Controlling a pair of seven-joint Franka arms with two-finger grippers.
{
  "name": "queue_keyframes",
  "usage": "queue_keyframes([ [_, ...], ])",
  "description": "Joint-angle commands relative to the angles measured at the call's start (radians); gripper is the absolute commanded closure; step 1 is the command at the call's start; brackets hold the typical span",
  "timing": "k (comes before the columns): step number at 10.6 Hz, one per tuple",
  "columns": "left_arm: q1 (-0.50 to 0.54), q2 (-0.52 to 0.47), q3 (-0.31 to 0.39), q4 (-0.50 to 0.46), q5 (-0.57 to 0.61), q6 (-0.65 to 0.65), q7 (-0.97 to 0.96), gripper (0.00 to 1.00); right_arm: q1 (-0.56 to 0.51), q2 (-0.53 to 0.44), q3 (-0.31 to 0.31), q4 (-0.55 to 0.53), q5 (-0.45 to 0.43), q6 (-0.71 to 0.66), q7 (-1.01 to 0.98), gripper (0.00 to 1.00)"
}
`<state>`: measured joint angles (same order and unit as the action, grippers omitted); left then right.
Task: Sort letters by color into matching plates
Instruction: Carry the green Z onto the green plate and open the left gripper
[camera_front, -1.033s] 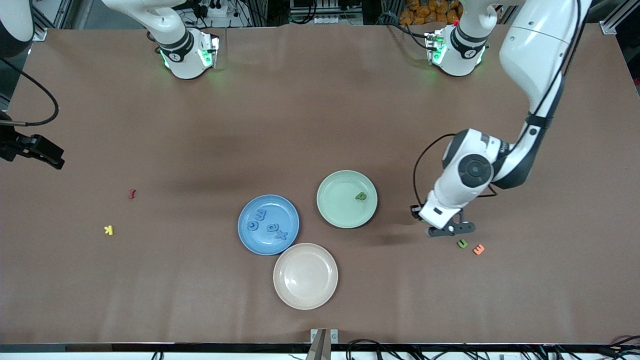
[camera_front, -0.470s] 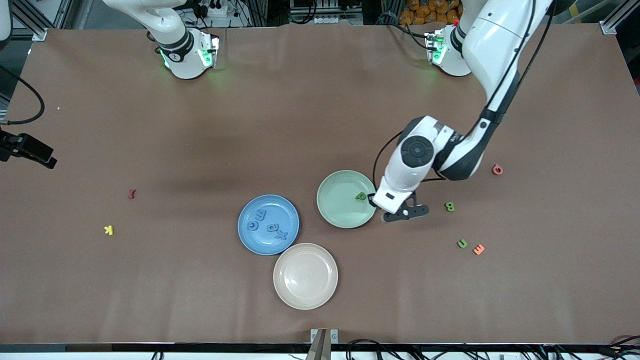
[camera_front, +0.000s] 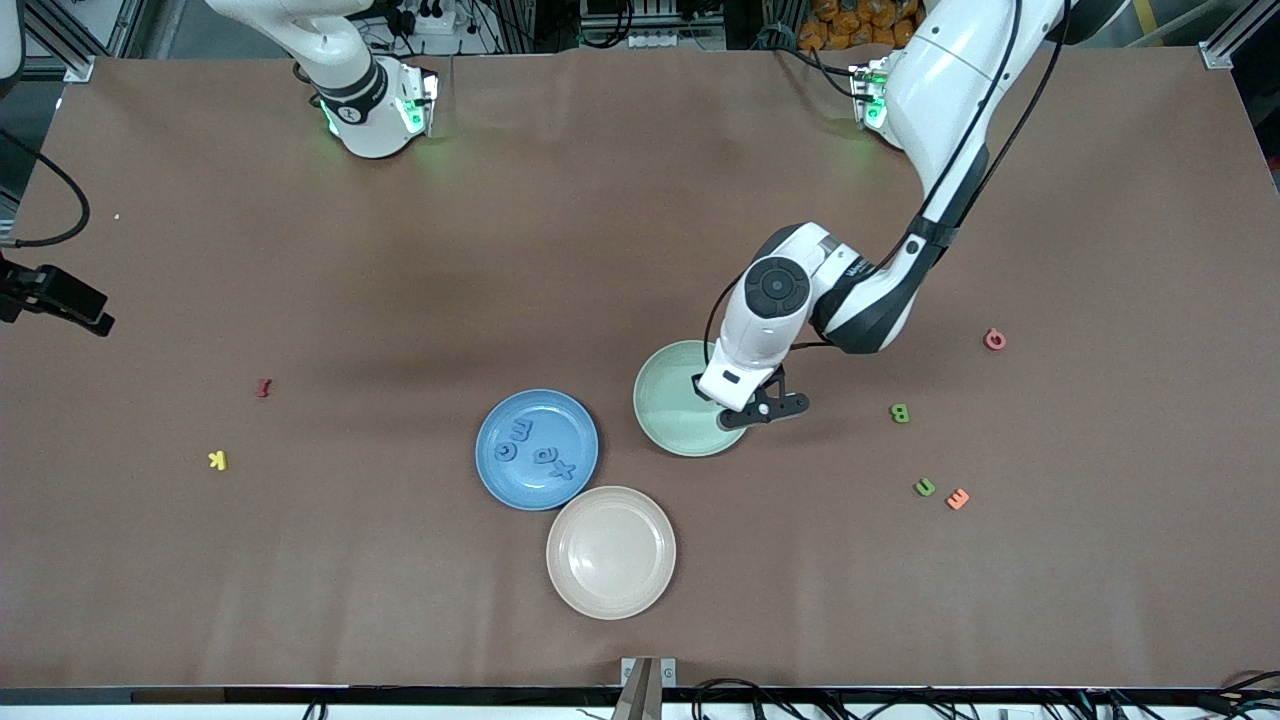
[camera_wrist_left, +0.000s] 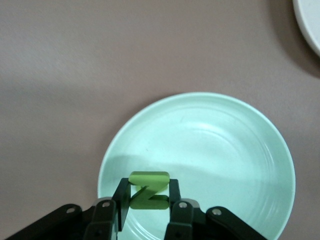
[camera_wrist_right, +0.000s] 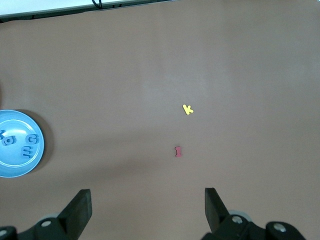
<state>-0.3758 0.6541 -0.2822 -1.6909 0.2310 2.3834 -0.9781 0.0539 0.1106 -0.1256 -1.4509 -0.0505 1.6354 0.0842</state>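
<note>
Left tool (camera_wrist_left: 147, 210) clamped on a green Z (camera_wrist_left: 147, 191), over the mint plate (camera_front: 665, 410).

Z pinched between the two fingers (camera_wrist_left: 121, 200), upright above the inside of the plate. Mint plate near the tabletop's middle, blue plate (camera_front: 500, 475) just beside it, carrying four blue letters (camera_front: 540, 453). Green B (camera_front: 900, 413) and green n (camera_front: 925, 487) loose toward the left arm's end, orange E (camera_front: 958, 498) just beside the n. Right tool (camera_wrist_right: 148, 210) spread wide, holding nothing, waiting above the yellow K (camera_wrist_right: 188, 109) and red I (camera_wrist_right: 177, 151) at the right arm's end.
</note>
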Motion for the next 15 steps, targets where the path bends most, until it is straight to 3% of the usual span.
queue_keyframes([
  [1,-0.04,0.019,0.008,0.034,0.005,-0.018,-0.054,1.0,-0.028,-0.015,0.021,-0.006,0.012,-0.008,-0.018,0.0],
  [3,-0.06,0.021,0.008,0.054,0.007,-0.018,-0.071,1.0,-0.025,-0.015,0.021,-0.006,0.012,-0.009,-0.018,0.0],
  [4,-0.066,0.022,0.008,0.056,0.01,-0.018,-0.07,0.8,-0.025,-0.014,0.021,-0.006,0.012,-0.009,-0.02,0.0],
  [5,-0.071,0.022,0.009,0.054,0.02,-0.018,-0.067,0.16,-0.025,-0.014,0.021,-0.006,0.012,-0.009,-0.02,0.0],
  [6,-0.069,0.021,0.009,0.054,0.019,-0.018,-0.071,0.0,-0.025,-0.011,0.023,-0.006,0.011,-0.009,-0.02,0.0],
  [9,-0.052,0.012,0.026,0.051,0.022,-0.021,-0.064,0.0,-0.023,-0.012,0.023,-0.008,0.012,-0.009,-0.021,0.0],
  [11,-0.046,0.009,0.078,0.05,0.024,-0.052,-0.022,0.0,-0.013,-0.012,0.023,-0.008,0.017,-0.009,-0.02,0.0],
  [15,0.064,-0.02,0.097,0.016,0.025,-0.084,0.093,0.0,-0.017,-0.012,0.024,-0.008,0.072,-0.011,-0.021,0.0],
])
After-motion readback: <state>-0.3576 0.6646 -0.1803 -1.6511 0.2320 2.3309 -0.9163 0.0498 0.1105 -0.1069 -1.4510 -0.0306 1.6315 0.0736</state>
